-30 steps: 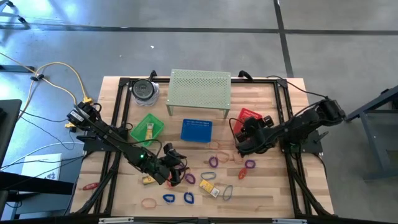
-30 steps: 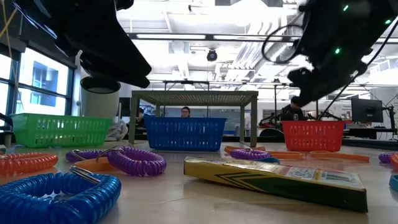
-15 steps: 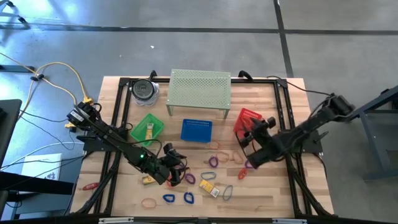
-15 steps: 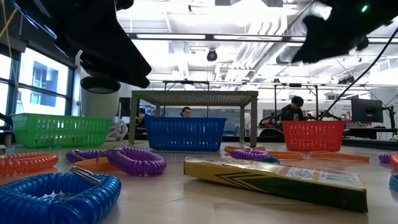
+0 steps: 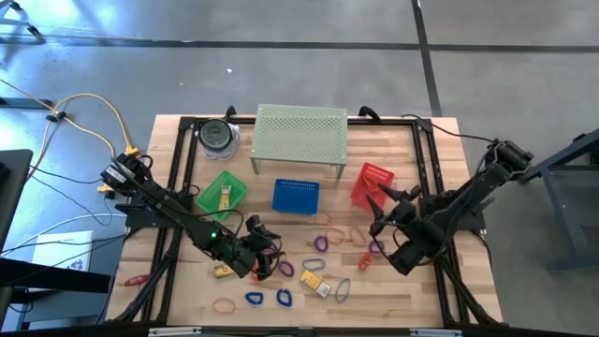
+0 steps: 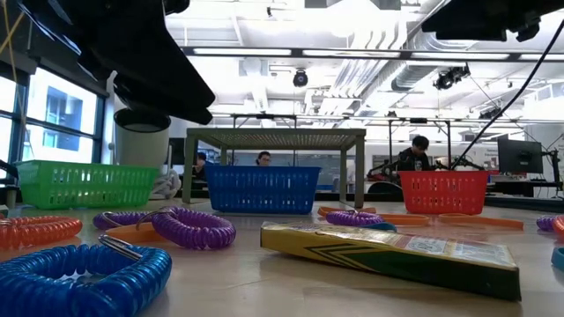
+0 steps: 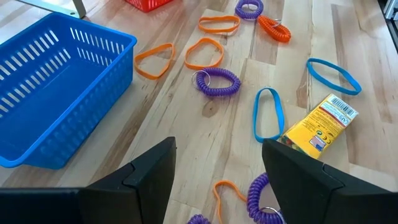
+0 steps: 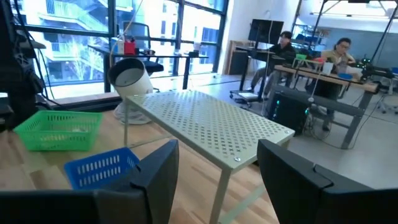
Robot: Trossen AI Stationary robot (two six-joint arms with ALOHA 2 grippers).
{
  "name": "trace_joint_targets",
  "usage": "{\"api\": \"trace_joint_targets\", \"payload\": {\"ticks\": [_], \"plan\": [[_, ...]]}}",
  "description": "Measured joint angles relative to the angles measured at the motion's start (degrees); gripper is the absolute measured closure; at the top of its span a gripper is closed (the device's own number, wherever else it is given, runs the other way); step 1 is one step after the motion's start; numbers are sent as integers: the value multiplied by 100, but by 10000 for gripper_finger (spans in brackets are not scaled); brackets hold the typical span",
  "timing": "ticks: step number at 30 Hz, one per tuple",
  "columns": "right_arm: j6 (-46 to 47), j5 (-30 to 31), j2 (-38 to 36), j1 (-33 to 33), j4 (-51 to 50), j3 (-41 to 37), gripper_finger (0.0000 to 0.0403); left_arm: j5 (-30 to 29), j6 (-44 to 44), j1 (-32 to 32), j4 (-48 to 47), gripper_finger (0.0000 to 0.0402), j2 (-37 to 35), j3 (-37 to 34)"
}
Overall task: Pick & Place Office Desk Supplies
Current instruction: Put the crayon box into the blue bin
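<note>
High view: left gripper point(image 5: 265, 245) low over front-left of table point(image 5: 412, 290), fingers apart, nothing between them; right gripper point(image 5: 386, 208) raised near red basket point(image 5: 372, 182), fingers spread, likewise empty. Left wrist view: gap between own fingers point(image 7: 147, 175) wide and bare, looking over wood toward blue basket point(image 7: 56, 81); ahead, purple coil point(image 7: 217, 81), two orange bands point(image 7: 203, 52) side by side, blue band point(image 7: 268, 113) just beside yellow box point(image 7: 319, 121), second blue band point(image 7: 333, 74) farther on, another purple coil point(image 7: 260, 200) close to fingers. Right wrist view: own fingers point(image 8: 155, 177) parted on air, facing mesh shelf point(image 8: 211, 127), green basket point(image 8: 57, 129) and blue basket beyond. Seen from above, supplies scattered across table's front half: blue loops point(image 5: 254, 299) near front edge, orange band point(image 5: 224, 304) beside them, yellow boxes point(image 5: 313, 278) near centre, purple loop point(image 5: 321, 242) in front of blue basket, one yellow box point(image 5: 226, 196) inside green basket. Low view: blue coil point(image 6: 84, 277) and purple coil nearest lens, yellow box lying flat, three baskets in row behind, people seated in room beyond.
</note>
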Motion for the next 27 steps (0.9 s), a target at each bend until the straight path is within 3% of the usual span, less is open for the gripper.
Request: {"api": "trace_joint_targets", "payload": {"ticks": [11,27], "plan": [[-2,-86,0,2,415,0,196,684,192,37,151,168,0,0],[-2,-285,0,2,429,0,196,736,455,48,179,168,0,0]]}}
